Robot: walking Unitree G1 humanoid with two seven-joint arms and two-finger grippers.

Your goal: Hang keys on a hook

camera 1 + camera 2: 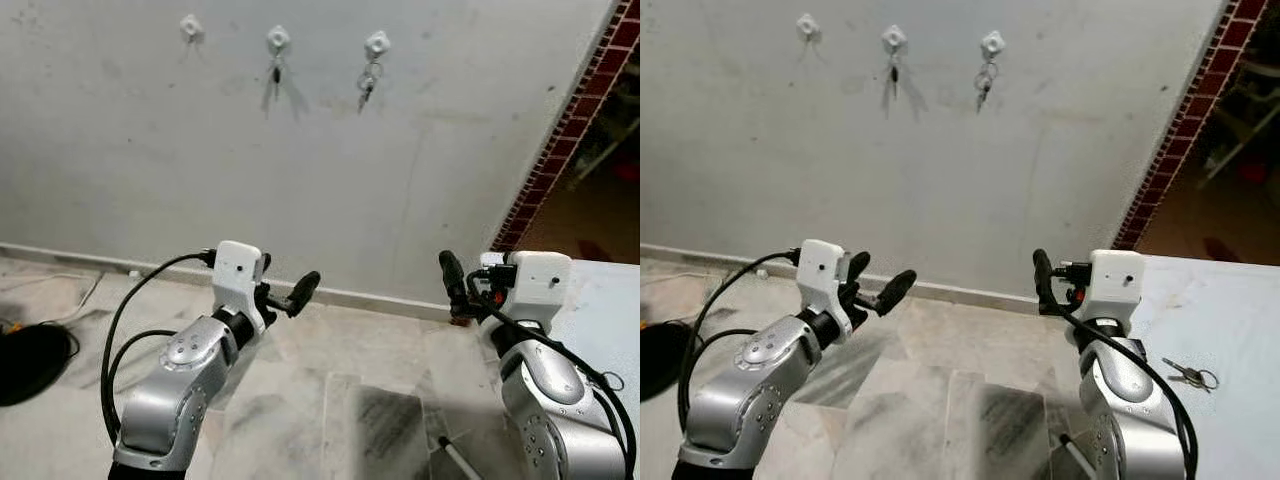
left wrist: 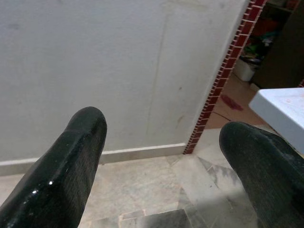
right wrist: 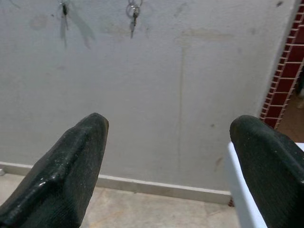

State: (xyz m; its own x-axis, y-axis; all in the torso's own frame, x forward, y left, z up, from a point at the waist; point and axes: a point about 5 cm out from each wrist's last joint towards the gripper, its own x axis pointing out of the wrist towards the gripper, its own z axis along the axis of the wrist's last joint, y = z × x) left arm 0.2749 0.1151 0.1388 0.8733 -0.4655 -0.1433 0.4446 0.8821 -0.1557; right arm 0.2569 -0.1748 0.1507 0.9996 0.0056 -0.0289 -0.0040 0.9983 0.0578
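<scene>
in the left eye view, three white hooks sit in a row high on the grey wall (image 1: 330, 170): the left hook (image 1: 191, 28) carries nothing, the middle hook (image 1: 279, 40) holds a dark key (image 1: 276, 73), and the right hook (image 1: 377, 44) holds a small bunch of keys (image 1: 367, 86). the left end effector (image 1: 285, 291) is raised in front of the wall, well below the hooks, its fingers apart and holding nothing.

in the right eye view, the right end effector (image 1: 1050, 285) is also raised, beside a white desk (image 1: 1230, 310). one more set of keys (image 1: 1189, 375) lies flat on the desk, near the right arm, apart from the fingers.

in the left wrist view, two black fingers (image 2: 71, 166) stand wide apart over the tiled floor (image 2: 142, 190).

in the right wrist view, the fingers (image 3: 71, 166) are apart too, with nothing between them, pointing at the wall.
</scene>
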